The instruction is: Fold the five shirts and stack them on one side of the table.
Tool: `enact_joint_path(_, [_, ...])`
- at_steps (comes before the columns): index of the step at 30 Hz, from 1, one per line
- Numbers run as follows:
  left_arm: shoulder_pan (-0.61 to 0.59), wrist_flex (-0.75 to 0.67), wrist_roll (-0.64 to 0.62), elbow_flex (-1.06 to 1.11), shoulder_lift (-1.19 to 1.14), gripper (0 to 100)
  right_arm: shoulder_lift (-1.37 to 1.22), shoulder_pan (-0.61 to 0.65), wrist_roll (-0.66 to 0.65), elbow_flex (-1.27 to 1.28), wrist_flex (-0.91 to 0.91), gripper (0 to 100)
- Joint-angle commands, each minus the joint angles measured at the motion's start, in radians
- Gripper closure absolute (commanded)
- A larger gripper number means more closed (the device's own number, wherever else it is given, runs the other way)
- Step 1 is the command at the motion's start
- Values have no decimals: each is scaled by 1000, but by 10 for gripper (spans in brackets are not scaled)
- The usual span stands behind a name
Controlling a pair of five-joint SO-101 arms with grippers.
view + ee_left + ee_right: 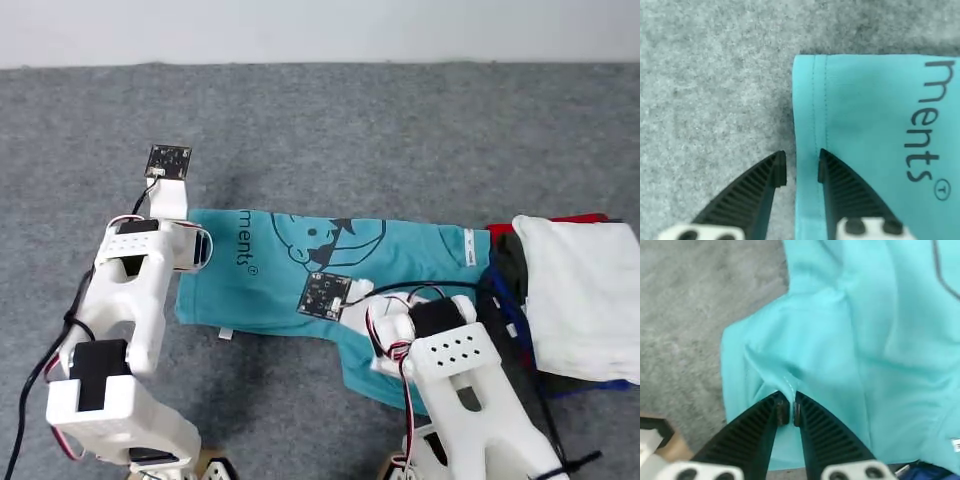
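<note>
A teal shirt (290, 275) with dark print lies spread across the middle of the grey table. My left gripper (802, 168) is at the shirt's left hem (810, 110), open, one finger on the bare table and the other on the cloth. My right gripper (788, 408) is at the shirt's near right part and is shut on a pinched fold of teal cloth (805, 355). At the right side of the table lies a stack of shirts with a folded white one (580, 290) on top.
Under the white shirt, red (570, 218), black (508, 262) and blue (515, 322) cloth stick out. The grey felt table (330, 130) is bare behind the shirt and to its left. The arms' bases stand at the near edge.
</note>
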State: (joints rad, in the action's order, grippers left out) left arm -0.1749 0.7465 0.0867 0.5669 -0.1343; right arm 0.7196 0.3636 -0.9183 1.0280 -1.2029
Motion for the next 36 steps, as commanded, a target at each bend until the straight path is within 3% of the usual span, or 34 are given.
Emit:
enact_joint_path(1, [11, -12, -8, -2, 5, 881, 4, -51, -5, -43, 79, 976])
enact_joint_path(10, [11, -12, -8, -2, 5, 881, 4, -174, 3, -43, 259, 977])
enact_joint_path(16, [11, -12, -8, -2, 5, 881, -50, -193, 5, -41, 360, 973])
enact_joint_path(21, [11, -12, -8, -2, 5, 881, -213, -196, 114, -80, 496, 973])
enact_joint_path(31, [11, -12, -8, -2, 5, 881, -607, -242, 161, -572, 271, 977])
enact_joint_path(36, [11, -12, -8, -2, 5, 881, -802, -242, 160, -710, 245, 973])
